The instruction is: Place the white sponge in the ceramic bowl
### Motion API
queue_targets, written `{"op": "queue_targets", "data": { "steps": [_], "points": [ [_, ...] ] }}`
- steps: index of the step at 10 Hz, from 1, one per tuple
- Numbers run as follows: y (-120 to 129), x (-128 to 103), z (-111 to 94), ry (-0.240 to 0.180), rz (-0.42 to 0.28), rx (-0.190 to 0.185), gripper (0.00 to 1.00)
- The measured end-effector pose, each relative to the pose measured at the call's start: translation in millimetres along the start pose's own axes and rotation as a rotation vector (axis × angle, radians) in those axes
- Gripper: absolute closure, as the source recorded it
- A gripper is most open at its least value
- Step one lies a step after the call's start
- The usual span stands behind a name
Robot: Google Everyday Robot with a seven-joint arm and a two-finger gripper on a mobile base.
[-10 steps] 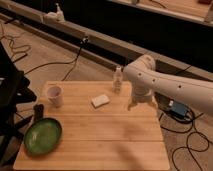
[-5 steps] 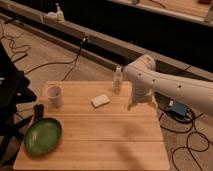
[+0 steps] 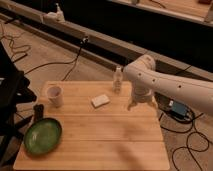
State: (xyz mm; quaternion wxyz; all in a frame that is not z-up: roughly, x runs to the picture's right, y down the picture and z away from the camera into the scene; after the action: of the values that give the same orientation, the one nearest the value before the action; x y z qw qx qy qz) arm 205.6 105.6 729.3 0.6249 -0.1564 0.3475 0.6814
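Observation:
The white sponge (image 3: 100, 100) lies flat on the wooden table (image 3: 100, 135), near its far middle. The green ceramic bowl (image 3: 43, 135) sits at the table's front left corner, with nothing in it. My white arm comes in from the right, and its gripper (image 3: 136, 104) hangs over the table's far right part, to the right of the sponge and apart from it. It holds nothing that I can see.
A white cup (image 3: 54, 95) stands at the far left of the table. A small clear bottle (image 3: 118, 79) stands at the far edge, next to my arm. A small dark object (image 3: 38, 111) stands behind the bowl. Cables lie on the floor around the table.

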Motion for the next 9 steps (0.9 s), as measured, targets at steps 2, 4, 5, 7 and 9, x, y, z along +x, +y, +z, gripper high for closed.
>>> {"op": "queue_targets", "data": {
  "steps": [2,4,5,7,9],
  "points": [
    [0.0,0.0,0.0,0.000,0.000,0.000,0.20],
    [0.0,0.0,0.0,0.000,0.000,0.000,0.20],
    [0.0,0.0,0.0,0.000,0.000,0.000,0.20],
    [0.1,-0.3,-0.3,0.000,0.001,-0.001,0.20],
    [0.9,-8.4,-3.2,0.000,0.005,-0.001,0.20]
  ]
}}
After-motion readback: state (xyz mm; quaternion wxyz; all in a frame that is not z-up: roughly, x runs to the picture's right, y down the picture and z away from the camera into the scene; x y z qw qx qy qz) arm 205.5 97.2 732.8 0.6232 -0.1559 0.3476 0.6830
